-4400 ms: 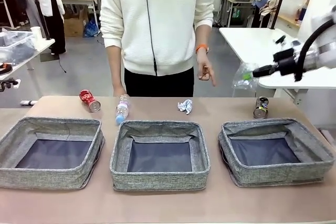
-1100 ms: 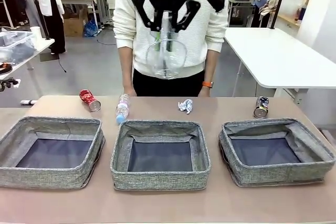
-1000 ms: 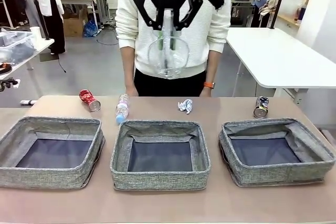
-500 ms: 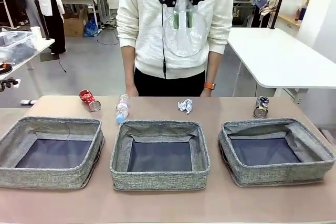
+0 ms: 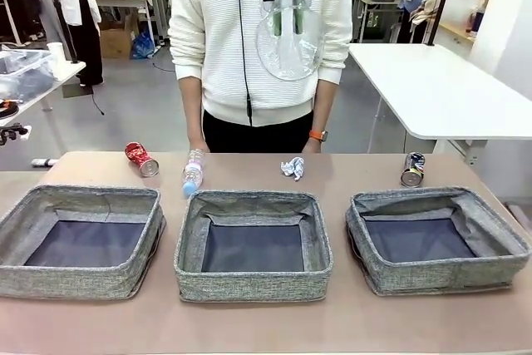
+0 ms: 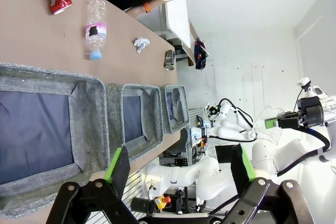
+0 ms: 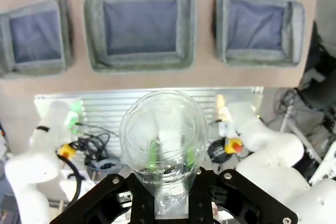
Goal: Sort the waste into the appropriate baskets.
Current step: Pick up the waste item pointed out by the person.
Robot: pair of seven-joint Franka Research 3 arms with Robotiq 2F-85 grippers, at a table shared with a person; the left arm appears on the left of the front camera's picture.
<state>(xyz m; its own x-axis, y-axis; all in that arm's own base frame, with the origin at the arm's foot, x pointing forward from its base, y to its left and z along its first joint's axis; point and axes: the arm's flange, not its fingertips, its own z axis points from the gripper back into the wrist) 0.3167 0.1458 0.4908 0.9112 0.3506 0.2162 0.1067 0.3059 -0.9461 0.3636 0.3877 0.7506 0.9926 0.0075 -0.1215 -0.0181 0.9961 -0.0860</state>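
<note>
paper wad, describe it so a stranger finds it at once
On the brown table, find the middle basket of three grey ones in a row. Beyond its far right corner lies the crumpled white paper wad. It alone is white and shapeless; its neighbours are a clear bottle and a can.

grey baskets (image 5: 253, 199), red can (image 5: 140, 159), clear cup (image 5: 288, 39)

Along the near edge of the brown tabletop (image 5: 249, 326): left square grey woven-fabric basket (image 5: 75, 282), middle basket (image 5: 249, 286), right basket (image 5: 440, 278); by its far edge, crushed red can (image 5: 140, 159) behind the left; clear plastic bottle (image 5: 193, 171) right of it; crumpled white paper wad (image 5: 293, 168) behind the middle; dark blue-silver can (image 5: 412, 169) behind the right
</note>
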